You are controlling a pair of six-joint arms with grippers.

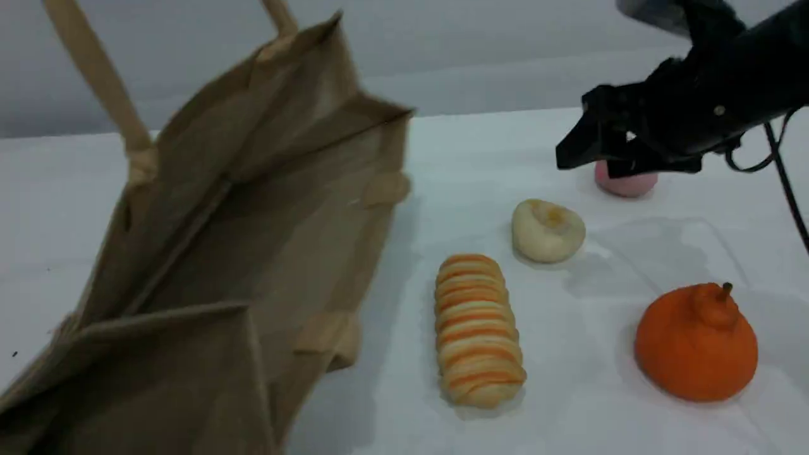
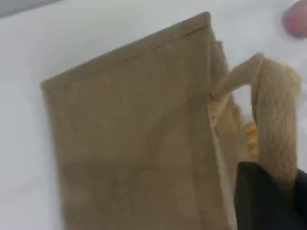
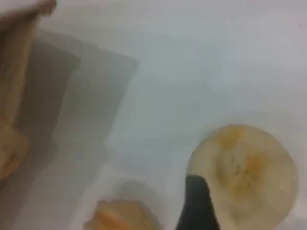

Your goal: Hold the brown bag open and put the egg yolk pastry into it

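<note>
The brown bag [image 1: 240,253] stands at the left of the scene view with its mouth wide open, one beige handle [image 1: 101,82] pulled up out of the frame. In the left wrist view that handle [image 2: 273,120] runs down into my left gripper [image 2: 283,191], which is shut on it above the bag [image 2: 134,143]. The egg yolk pastry [image 1: 547,230] lies on the white table right of the bag. My right gripper [image 1: 597,161] hovers open just behind and to the right of it. In the right wrist view the pastry [image 3: 244,172] lies right beside the black fingertip [image 3: 196,206].
An orange-and-cream striped loaf [image 1: 478,328] lies between the bag and the pastry, nearer the front. An orange pumpkin-shaped item [image 1: 695,344] sits at front right. A pink ball [image 1: 626,184] sits under the right gripper. A black cable [image 1: 787,183] hangs at the right edge.
</note>
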